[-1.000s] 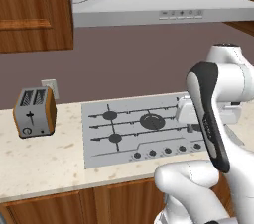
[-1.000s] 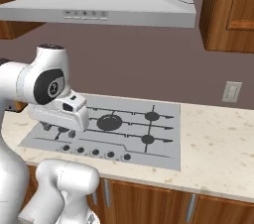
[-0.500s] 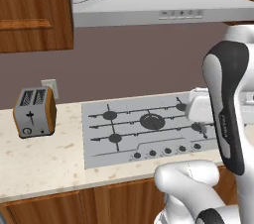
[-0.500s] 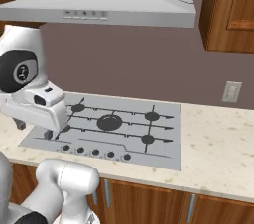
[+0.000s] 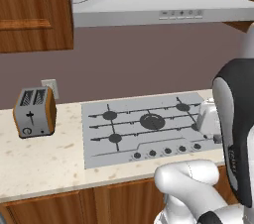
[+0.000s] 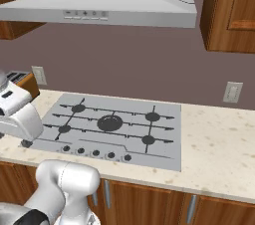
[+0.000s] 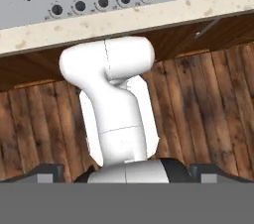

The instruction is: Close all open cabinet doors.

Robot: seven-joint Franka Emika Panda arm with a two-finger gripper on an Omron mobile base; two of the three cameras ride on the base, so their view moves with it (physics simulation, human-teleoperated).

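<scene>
The cooktop [image 5: 149,129] is taken as the landmark; it is set flush into the speckled bench [image 5: 39,163], with a row of knobs [image 5: 166,151] along its front edge. A grey range hood [image 5: 158,5] is mounted directly above the cooktop. The cabinet doors are found high on the wall to either side of the hood. One reddish-brown door [image 5: 30,10] hangs above and to the left of the cooktop. Another [image 6: 234,10] hangs above and to its right. On both, a raised panel is seen facing the room. No handle is caught in the frame, and it cannot be told whether either door stands ajar.

A toaster [image 5: 33,111] is stood on the bench well to the left of the cooktop, with a wall outlet [image 5: 49,88] just behind it. A second outlet [image 6: 232,92] is fixed to the wall to the right of the cooktop.

The end effector [image 7: 129,172] is held out in front of the cooktop's knob edge, above the wooden floor [image 7: 208,119] and pointed down at it. Its fingertips [image 7: 47,172] are spread wide apart and nothing is gripped between them. It is kept well away from both doors.
</scene>
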